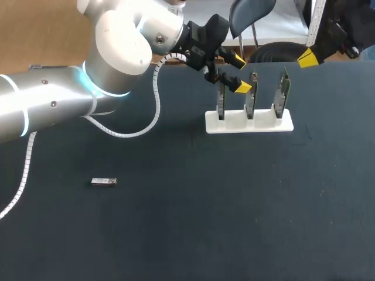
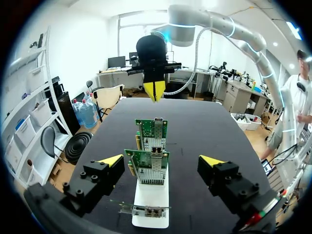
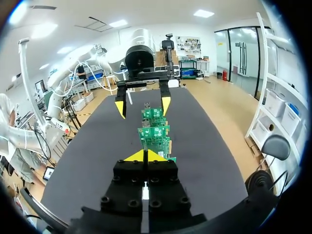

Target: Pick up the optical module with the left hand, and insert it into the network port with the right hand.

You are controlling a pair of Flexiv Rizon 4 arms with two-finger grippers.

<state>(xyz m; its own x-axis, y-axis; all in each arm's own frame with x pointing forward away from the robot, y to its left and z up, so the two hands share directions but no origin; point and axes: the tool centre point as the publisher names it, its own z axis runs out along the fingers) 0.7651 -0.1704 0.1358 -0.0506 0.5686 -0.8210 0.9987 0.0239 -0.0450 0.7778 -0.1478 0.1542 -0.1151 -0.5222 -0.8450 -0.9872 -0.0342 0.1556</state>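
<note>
The optical module (image 1: 104, 181), a small silver block, lies flat on the dark table at the left, far from both grippers. Three green network cards (image 1: 252, 93) stand upright in a white holder (image 1: 249, 124) at the back right. My left gripper (image 1: 239, 72) hangs open just above the leftmost card, with nothing between its fingers. In the left wrist view the left gripper (image 2: 161, 161) looks along the row of cards (image 2: 151, 165). My right gripper (image 1: 307, 57) hovers shut and empty beyond the far end of the row. The right gripper (image 3: 145, 156) faces the cards (image 3: 155, 134) and the left gripper (image 3: 143, 105).
The left arm's white coiled cable (image 1: 153, 111) hangs over the table to the left of the holder. Bare dark tabletop (image 1: 205, 222) spreads in front of the holder and around the module.
</note>
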